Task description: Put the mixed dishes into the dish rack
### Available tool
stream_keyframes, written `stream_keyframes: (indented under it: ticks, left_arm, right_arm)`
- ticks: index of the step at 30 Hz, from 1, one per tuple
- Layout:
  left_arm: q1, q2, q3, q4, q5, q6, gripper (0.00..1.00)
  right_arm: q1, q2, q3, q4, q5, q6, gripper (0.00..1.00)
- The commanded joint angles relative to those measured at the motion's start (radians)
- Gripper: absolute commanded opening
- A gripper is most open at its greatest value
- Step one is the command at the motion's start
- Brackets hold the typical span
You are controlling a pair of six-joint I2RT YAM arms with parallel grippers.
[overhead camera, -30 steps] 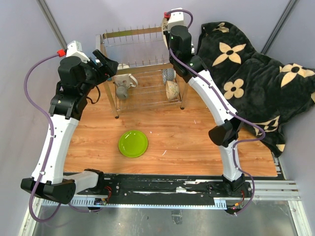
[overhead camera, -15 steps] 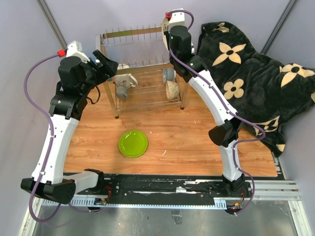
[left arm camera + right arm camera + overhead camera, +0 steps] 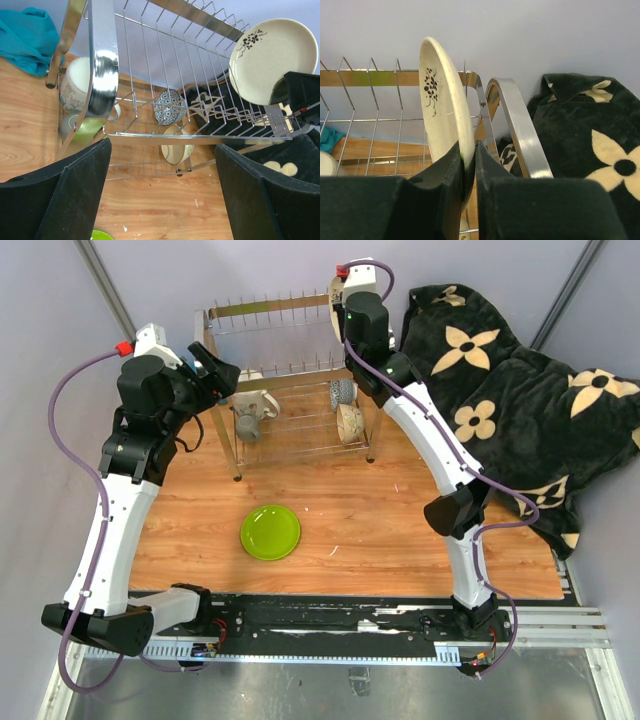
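The chrome dish rack (image 3: 285,380) stands at the back of the table. My right gripper (image 3: 469,165) is shut on the rim of the cream plate (image 3: 442,115), held upright among the prongs at the right end of the top tier; the plate also shows in the left wrist view (image 3: 272,57). The blue-patterned bowl (image 3: 343,392), cream-yellow bowl (image 3: 350,423), grey mug (image 3: 247,427) and white mug (image 3: 258,403) sit on the lower tier. The lime-green plate (image 3: 270,532) lies flat on the table in front. My left gripper (image 3: 162,200) is open and empty, left of the rack.
A black blanket with cream flowers (image 3: 520,390) covers the right side next to the rack. A teal cloth (image 3: 25,35) lies behind the rack's left end. The rack's shiny left frame (image 3: 100,70) is close to my left gripper.
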Motion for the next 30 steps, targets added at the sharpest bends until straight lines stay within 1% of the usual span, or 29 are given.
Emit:
stream_keyframes:
  ticks: [1, 3, 5, 13, 15, 18, 26, 30]
  left_arm:
    - [0.005, -0.021, -0.007, 0.013, 0.007, 0.014, 0.9]
    - [0.005, -0.024, -0.009, 0.012, 0.006, 0.015, 0.9]
    - [0.005, -0.026, -0.014, 0.012, 0.006, 0.017, 0.9]
    - [0.005, -0.032, -0.038, 0.018, 0.022, 0.018, 0.9]
    - [0.005, -0.036, -0.055, 0.02, 0.032, 0.023, 0.9]
    - [0.005, -0.044, -0.103, 0.019, 0.064, 0.023, 0.89]
    - [0.005, -0.092, -0.223, -0.009, 0.072, 0.03, 0.89]
    - [0.005, -0.12, -0.324, -0.034, 0.088, 0.013, 0.89]
  right_arm:
    - [0.022, -0.011, 0.004, -0.007, -0.03, -0.002, 0.14]
    - [0.025, -0.012, 0.003, -0.009, -0.036, -0.005, 0.18]
    - [0.03, -0.015, 0.001, -0.011, -0.035, -0.008, 0.19]
    - [0.043, -0.035, -0.018, -0.009, -0.012, -0.023, 0.22]
    - [0.041, -0.048, -0.028, -0.002, 0.004, -0.038, 0.24]
    - [0.033, -0.075, -0.053, 0.001, 0.02, -0.049, 0.3]
    - [0.016, -0.162, -0.156, 0.024, 0.031, -0.054, 0.35]
    - [0.016, -0.202, -0.209, 0.042, 0.024, -0.06, 0.42]
